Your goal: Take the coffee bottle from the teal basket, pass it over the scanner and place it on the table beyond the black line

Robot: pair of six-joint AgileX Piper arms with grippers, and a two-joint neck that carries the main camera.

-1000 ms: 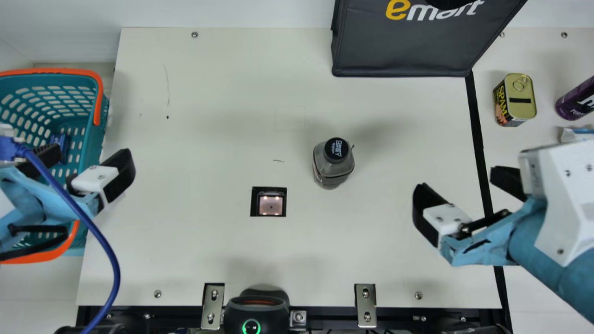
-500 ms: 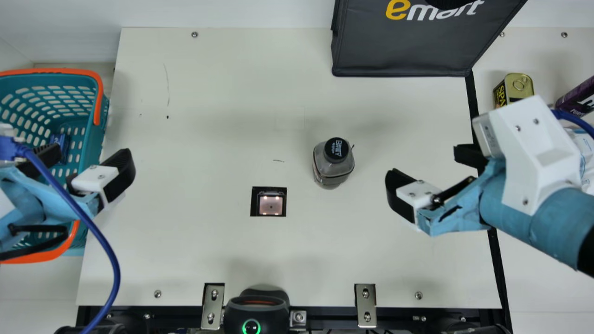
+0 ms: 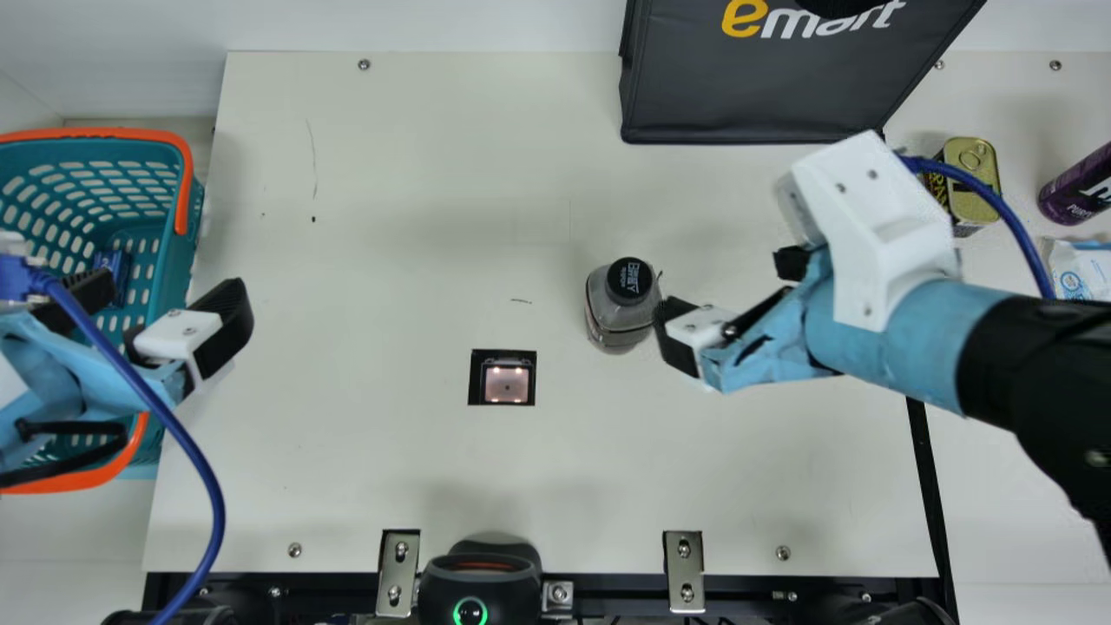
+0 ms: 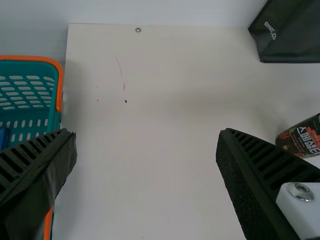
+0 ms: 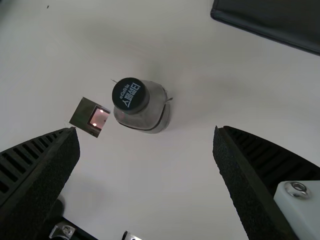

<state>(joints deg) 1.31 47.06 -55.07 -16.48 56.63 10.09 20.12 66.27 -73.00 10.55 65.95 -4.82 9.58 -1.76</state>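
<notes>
By teal basket [image 3: 184,187], log left tool [image 3: 170,285] as released, farther off. Right of scanner [image 3: 506,384], note coffee bottle [image 3: 621,317] upright on bench [image 3: 391,260]. Just right of that, log right tool [image 3: 720,283] as nearer, released; probably needs shifting left to straddle the vertical long axis.

In the main view, a black fabric bag [image 3: 746,95] with yellow and white print is at the far edge, and to its right 1 gold tin [image 3: 976,169] stands upright, its pull-ring lid facing up. Farther right are 1 purple container [image 3: 1081,187] and, near it, 1 white packet [image 3: 1085,260] with blue print; 2 metal brackets [image 3: 398,575] sit along the near edge, well apart.
</notes>
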